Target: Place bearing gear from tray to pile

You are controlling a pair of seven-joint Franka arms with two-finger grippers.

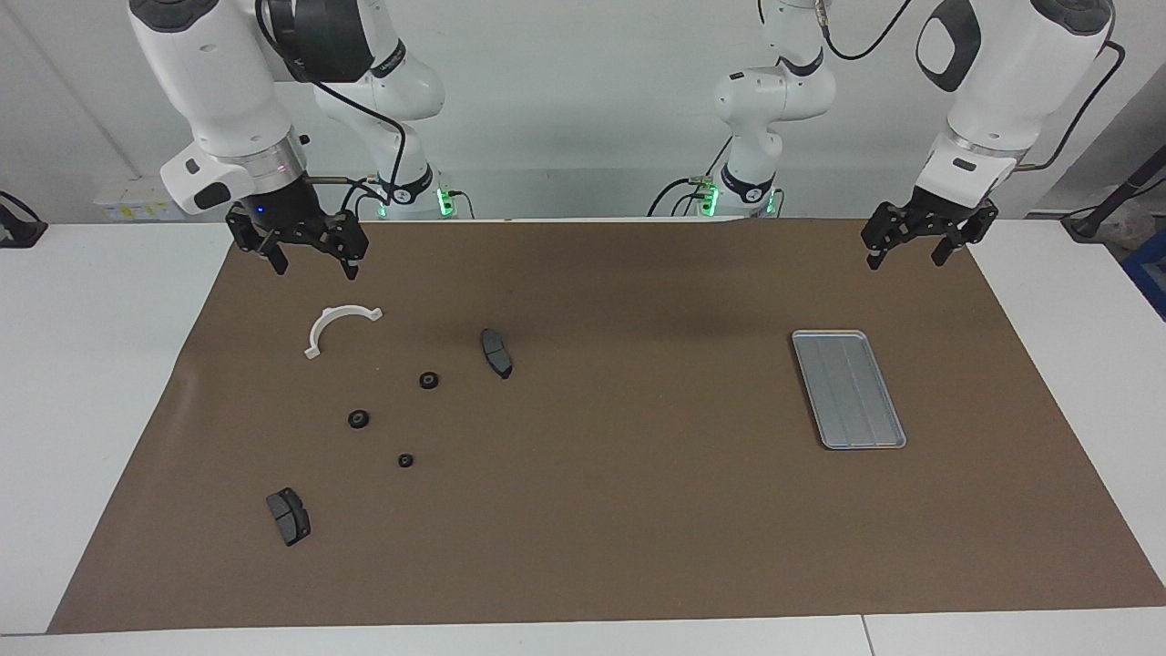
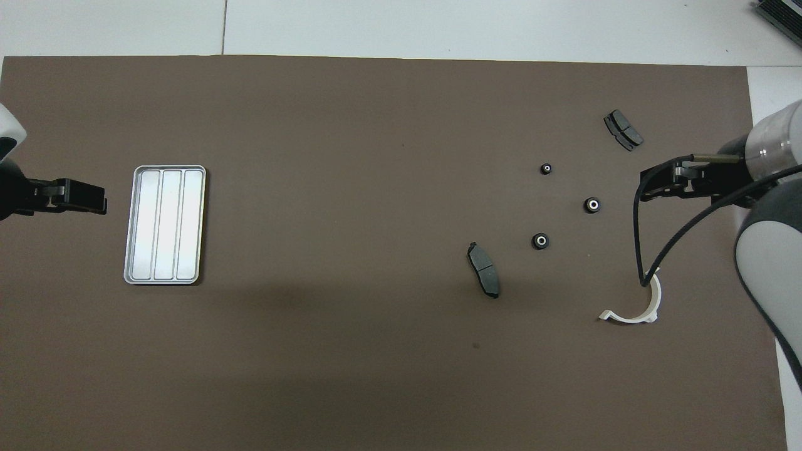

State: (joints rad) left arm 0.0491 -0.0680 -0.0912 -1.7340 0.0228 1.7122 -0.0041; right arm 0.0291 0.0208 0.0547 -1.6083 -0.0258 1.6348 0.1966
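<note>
Three bearing gears lay on the brown mat among the pile, none in the tray [image 1: 849, 389].

The gears [image 1: 429, 380], [image 1: 359, 419], [image 1: 405, 460] sat between the white half-ring bracket [image 1: 337, 326] and two brake pads [image 1: 496, 353], [image 1: 288, 516]. The right gripper [image 1: 311, 262] hung over the mat near the bracket, the left gripper [image 1: 906, 253] near the tray's end of the table, both with fingers apart.

Legible text, labels, brands, numbers, signs: none. The right arm [image 1: 383, 64] carries a small dark marking on its white casing, too small to read. No lettering shows on the tray [image 1: 848, 389], the brown mat [image 1: 638, 510] or the parts lying on it.
</note>
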